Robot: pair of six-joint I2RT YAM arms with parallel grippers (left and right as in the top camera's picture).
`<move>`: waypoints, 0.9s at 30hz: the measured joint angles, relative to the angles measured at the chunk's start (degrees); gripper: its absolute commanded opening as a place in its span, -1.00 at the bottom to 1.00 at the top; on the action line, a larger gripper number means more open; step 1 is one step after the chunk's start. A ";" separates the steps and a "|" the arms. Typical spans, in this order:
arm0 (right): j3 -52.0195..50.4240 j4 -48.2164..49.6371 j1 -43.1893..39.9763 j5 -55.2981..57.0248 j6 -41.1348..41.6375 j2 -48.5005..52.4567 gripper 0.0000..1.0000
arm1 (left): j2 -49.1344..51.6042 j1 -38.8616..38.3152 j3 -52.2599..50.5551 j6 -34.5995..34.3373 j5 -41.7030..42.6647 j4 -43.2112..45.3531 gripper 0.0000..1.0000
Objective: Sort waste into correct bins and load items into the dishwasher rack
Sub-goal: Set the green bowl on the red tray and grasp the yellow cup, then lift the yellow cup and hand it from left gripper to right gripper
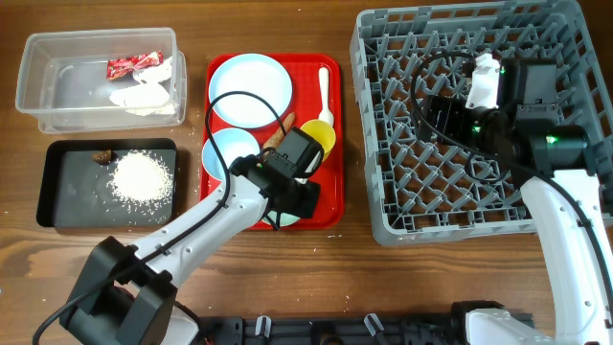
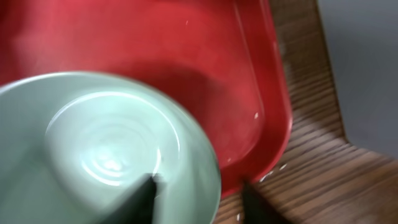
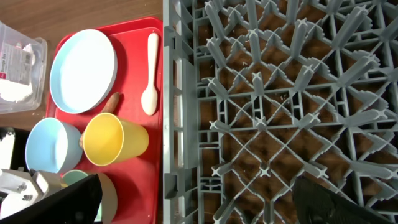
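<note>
Left gripper [image 2: 199, 185] straddles bowl [image 2: 112, 143] rim, jaws apart, seemingly unclamped; right gripper [image 3: 196, 186] spread wide, empty, over rack [image 3: 280, 93].

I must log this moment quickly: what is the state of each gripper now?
Left gripper: open, astride the rim of a bowl.
Right gripper: open, empty, over the rack.

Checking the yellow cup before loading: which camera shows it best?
The right wrist view: the yellow cup shows whole, on the red tray. Overhead, the left arm hides part of it. The left wrist view misses it.
</note>
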 measured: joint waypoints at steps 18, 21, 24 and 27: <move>0.00 0.04 0.00 0.00 -0.02 0.00 1.00 | 10.05 6.14 12.39 -7.65 -6.88 8.55 0.25; 0.00 0.07 0.00 0.00 -0.02 0.00 0.99 | 13.53 6.14 12.39 -7.93 -7.06 10.80 -0.05; 0.00 0.09 0.00 0.00 0.00 0.00 0.99 | 14.47 6.14 12.39 -8.44 -7.10 11.34 -0.39; 0.00 0.26 0.00 0.00 -0.02 0.00 0.99 | 14.47 6.14 12.39 -8.52 -7.08 12.41 -0.48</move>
